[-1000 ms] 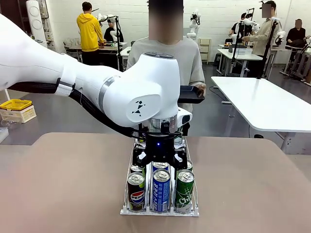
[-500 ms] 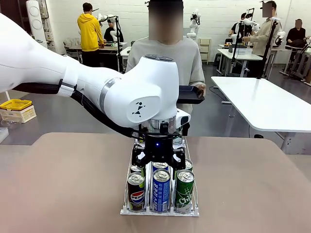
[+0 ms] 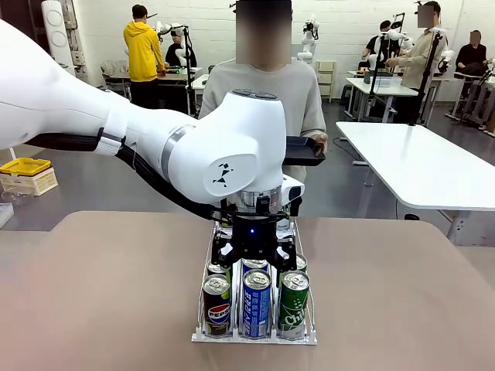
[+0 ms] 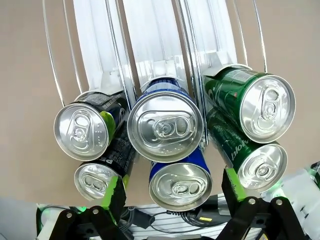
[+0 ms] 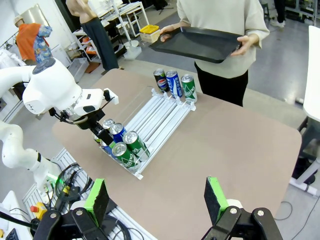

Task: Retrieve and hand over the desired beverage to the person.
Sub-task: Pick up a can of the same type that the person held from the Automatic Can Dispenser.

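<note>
Blue can (image 4: 165, 127), frame centre: rigid, smooth, slippery, likely full and weighty. You grip its side walls; left fingers (image 4: 116, 189) released, empty.

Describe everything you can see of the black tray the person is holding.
The black tray is a shallow rectangle with rounded corners and a low raised rim. It is matte and looks like plastic. In the right wrist view its inside is bare. The person holds it roughly level in front of the body, with one hand at each short end. It is just past the far edge of the table and does not touch it.
</note>
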### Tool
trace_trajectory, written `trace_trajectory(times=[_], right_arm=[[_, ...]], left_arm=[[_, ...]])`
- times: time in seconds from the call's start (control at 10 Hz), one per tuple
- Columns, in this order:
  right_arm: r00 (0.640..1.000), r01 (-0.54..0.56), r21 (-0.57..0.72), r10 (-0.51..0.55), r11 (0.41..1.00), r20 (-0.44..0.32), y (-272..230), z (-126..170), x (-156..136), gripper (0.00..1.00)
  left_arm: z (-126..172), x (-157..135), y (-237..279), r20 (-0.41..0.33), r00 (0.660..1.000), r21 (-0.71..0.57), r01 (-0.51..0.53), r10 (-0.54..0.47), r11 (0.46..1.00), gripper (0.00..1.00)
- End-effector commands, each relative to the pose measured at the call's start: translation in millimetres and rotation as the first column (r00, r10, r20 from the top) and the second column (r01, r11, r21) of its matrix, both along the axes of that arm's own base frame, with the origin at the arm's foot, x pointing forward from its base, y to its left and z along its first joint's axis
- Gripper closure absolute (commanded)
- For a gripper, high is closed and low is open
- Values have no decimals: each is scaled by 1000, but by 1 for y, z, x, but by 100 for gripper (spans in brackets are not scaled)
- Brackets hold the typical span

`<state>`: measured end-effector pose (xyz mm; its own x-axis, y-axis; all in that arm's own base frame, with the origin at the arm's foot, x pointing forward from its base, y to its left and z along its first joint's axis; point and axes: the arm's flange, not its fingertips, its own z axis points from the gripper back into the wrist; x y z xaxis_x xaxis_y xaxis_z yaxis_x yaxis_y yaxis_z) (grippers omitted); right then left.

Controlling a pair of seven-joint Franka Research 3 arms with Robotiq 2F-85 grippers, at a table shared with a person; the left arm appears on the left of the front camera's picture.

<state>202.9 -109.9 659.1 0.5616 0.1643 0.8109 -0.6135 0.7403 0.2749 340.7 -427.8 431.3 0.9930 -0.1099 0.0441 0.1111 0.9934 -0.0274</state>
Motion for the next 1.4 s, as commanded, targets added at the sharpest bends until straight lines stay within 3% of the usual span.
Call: trace_trajectory(times=[0.0, 0.6, 0.7, 0.8, 0.9, 1.1, 1.2, 1.3], right_arm=[[999, -31, 18, 31, 999, 10, 1, -1, 0, 0], [999, -31, 18, 31, 999, 10, 1, -1, 0, 0], [999, -31, 18, 31, 999, 10, 1, -1, 0, 0], [999, -31, 18, 31, 999, 10, 1, -1, 0, 0], [999, -31, 18, 31, 999, 10, 1, -1, 0, 0], [999, -31, 18, 31, 999, 10, 1, -1, 0, 0], [999, -31, 18, 31, 999, 10, 1, -1, 0, 0], [999, -31, 18, 31, 999, 10, 1, -1, 0, 0]], left_arm=[[0, 1, -6, -38, 999, -2, -4, 4, 1000, 0], [-1, 2, -5, -57, 998, -4, -15, 15, 1000, 0], [0, 2, -5, -62, 998, -5, -1, 1, 1000, 47], [-1, 1, -5, -72, 997, -5, -2, 2, 1000, 57], [0, 1, -5, -79, 997, -5, -3, 3, 1000, 100], [-1, 1, -5, -89, 996, -5, -4, 4, 1000, 100], [-1, 2, -6, -100, 995, -8, -3, 2, 1000, 81], [-2, 2, -6, -102, 995, -8, -1, 1, 1000, 90]])
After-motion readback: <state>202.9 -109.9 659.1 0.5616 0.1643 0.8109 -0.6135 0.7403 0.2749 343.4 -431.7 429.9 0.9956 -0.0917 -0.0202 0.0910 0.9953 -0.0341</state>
